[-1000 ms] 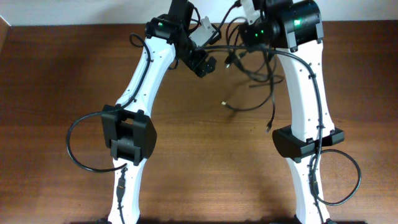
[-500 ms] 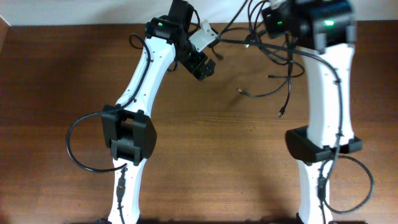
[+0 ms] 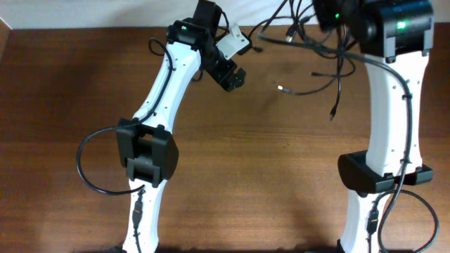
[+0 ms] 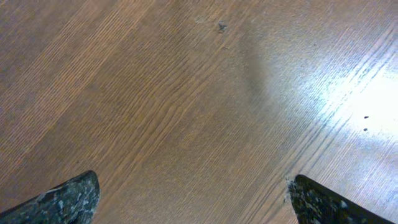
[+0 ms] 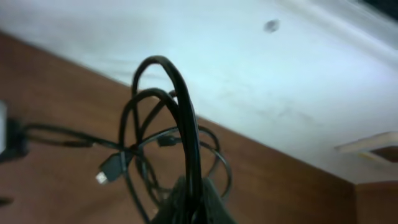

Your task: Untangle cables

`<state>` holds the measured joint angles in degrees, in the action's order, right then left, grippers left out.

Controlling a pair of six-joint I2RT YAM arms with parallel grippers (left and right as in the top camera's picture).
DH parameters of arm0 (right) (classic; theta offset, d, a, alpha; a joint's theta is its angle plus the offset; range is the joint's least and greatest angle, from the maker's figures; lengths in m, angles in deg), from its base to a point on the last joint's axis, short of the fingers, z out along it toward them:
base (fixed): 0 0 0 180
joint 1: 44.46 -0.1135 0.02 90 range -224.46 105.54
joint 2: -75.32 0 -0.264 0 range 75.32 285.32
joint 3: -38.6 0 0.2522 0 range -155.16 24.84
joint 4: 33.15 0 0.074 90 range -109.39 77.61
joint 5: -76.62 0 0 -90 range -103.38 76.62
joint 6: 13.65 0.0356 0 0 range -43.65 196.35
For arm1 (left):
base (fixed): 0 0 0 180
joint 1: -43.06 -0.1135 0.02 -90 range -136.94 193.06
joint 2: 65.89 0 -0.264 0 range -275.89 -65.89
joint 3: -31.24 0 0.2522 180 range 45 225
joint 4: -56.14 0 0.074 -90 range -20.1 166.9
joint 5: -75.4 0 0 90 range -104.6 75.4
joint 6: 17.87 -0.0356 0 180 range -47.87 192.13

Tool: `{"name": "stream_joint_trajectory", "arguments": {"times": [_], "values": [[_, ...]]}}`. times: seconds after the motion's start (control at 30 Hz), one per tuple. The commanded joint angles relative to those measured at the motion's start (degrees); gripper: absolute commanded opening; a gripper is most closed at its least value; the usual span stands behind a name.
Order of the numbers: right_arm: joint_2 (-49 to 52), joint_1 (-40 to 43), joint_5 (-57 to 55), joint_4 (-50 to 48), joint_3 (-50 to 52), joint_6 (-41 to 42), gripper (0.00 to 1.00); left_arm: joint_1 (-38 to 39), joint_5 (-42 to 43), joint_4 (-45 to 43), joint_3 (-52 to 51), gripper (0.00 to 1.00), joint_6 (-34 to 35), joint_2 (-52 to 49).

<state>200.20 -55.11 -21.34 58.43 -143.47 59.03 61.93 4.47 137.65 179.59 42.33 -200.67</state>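
My right gripper [image 5: 188, 208] clamps the cables [image 5: 188, 124], my left gripper [image 4: 193, 199] gapes empty; pulling may cinch the tangle above the fingers.

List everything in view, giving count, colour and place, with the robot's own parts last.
thin black cables with small plugs: several, tangled, exact count unclear; black; held at the table's far right.
brown wooden table: one; brown; fills the overhead view.
white wall: one; white; beyond the table's far edge.
robot arms: two; white with black joints; left arm, right arm.
left fingers: two; dark; spread apart over bare wood.
right fingers: dark; closed on the cables.
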Motion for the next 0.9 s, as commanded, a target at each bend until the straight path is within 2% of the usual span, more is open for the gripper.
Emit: {"name": "stream_joint_trajectory", "arguments": {"times": [0.0, 0.17, 0.27, 0.37, 0.5, 0.73, 0.87], "values": [[-0.8, 4.3, 0.8, -2.7, -0.3, -0.7, 0.04, 1.0, -0.6, -0.2, 1.2, 0.99, -0.5, 0.5], [0.3, 4.3, 3.3, -1.7, 0.5, -0.6, 0.04, 2.3, -0.9, -1.1, 1.4, 0.99, -0.5, 0.5], [0.3, 5.0, 3.5, -1.4, 5.0, 0.0, 0.04, 3.1, -1.1, -2.4, 1.4, 0.99, -0.5, 0.5], [0.2, 5.2, 5.9, -2.7, 11.5, 0.4, 0.04, 3.4, -2.1, -2.6, 1.6, 0.99, -0.5, 0.5], [-1.1, 4.0, 7.4, -6.4, 19.0, 1.5, 0.04, 3.4, -7.6, -2.4, 1.6, 0.99, -0.5, 0.5], [-7.8, -0.1, 7.5, -13.6, 30.7, 1.5, 0.04, 3.0, -7.6, -2.5, 1.6, 0.99, -0.5, 0.5], [-12.9, -2.8, 6.4, -19.6, 42.4, 1.0, 0.04, 2.6, -7.6, -2.5, 1.6, 0.99, -0.5, 0.5]]}}
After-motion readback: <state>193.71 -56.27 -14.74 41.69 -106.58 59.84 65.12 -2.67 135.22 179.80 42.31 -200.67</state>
